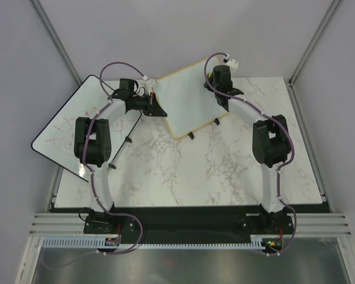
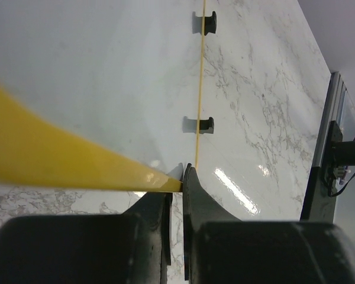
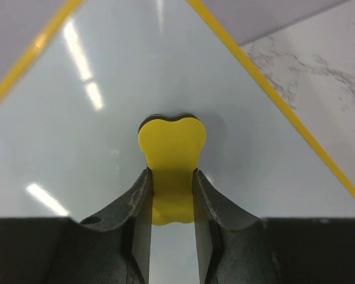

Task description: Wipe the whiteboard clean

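Left wrist view alone showing left gripper point(image 2: 180, 176) pinching whiteboard point(image 2: 94, 71) by tan frame edge, jaws nearly meeting; two black feet point(image 2: 206, 125) sticking out along frame. Right wrist view alone showing right gripper point(image 3: 171, 180) clamping yellow eraser point(image 3: 171, 145), eraser resting on glossy plain white surface. Top view showing whiteboard sitting skewed at far middle of marble table point(image 1: 195, 171); larger scribbled board point(image 1: 65, 139) overhanging left edge.
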Available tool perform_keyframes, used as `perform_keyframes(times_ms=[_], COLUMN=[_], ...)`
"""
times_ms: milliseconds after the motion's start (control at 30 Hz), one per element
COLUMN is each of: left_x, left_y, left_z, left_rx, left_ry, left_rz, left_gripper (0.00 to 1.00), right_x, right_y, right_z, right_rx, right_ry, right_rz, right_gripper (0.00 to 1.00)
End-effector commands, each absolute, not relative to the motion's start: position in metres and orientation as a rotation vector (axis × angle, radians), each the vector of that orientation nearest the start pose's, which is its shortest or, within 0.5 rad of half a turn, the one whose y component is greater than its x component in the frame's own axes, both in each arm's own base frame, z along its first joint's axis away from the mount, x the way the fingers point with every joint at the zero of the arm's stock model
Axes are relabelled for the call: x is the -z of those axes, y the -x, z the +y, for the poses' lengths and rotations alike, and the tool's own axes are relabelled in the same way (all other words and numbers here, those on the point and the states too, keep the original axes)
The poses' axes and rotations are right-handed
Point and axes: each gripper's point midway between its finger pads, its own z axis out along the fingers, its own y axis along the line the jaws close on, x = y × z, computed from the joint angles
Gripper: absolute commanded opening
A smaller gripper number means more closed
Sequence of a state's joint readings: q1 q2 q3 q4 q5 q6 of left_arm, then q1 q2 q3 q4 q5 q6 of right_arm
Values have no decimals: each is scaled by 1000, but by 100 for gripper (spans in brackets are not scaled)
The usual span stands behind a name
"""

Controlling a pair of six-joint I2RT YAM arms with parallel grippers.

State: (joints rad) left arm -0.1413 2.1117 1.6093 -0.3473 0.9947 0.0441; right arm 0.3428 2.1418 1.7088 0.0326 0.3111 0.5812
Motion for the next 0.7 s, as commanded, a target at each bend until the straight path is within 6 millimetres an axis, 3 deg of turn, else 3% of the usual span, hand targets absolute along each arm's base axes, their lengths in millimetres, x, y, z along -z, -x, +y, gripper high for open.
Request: perform_keyframes(times_ms=[0, 100, 233, 267, 333, 367, 433, 500, 567, 667], left_x=[-137, -138, -137, -140, -139, -139, -138, -137, -136, -135], left_y=[-467, -467, -468, -468, -467, -467, -465, -465, -465, -465], left_z=[-220, -220, -220, -220, -221, -220, -220, -220, -220, -221], left_rx=[1069, 1066, 1069, 1069, 1072, 1068, 1067, 1069, 1070, 1079], left_ry=[-867, -868, -870, -870, -871, -873, -876, -877, -877, -874], left_rz=[1967, 1966, 1964, 1958, 1961, 1958, 1960, 1961, 1962, 1965], left_gripper=[2, 2, 2, 2, 2, 2, 2, 2, 2, 2], right_x=[-184, -189, -166, -144, -128, -107, -91, -63, -36, -19], right_y=[-613, -617, -609, -602, -594, -580, -571, -551, -533, -523], right_z=[213, 210, 199, 194, 179, 168, 151, 131, 120, 120], right_rx=[-393, -371, -324, -300, -270, -238, -197, -155, -132, -123], right_ry=[-367, -376, -403, -413, -451, -475, -509, -550, -571, -558], right_rz=[1886, 1883, 1923, 1968, 1993, 2032, 2041, 2088, 2142, 2182], right_gripper=[0, 0, 0, 0, 0, 0, 0, 0, 0, 0])
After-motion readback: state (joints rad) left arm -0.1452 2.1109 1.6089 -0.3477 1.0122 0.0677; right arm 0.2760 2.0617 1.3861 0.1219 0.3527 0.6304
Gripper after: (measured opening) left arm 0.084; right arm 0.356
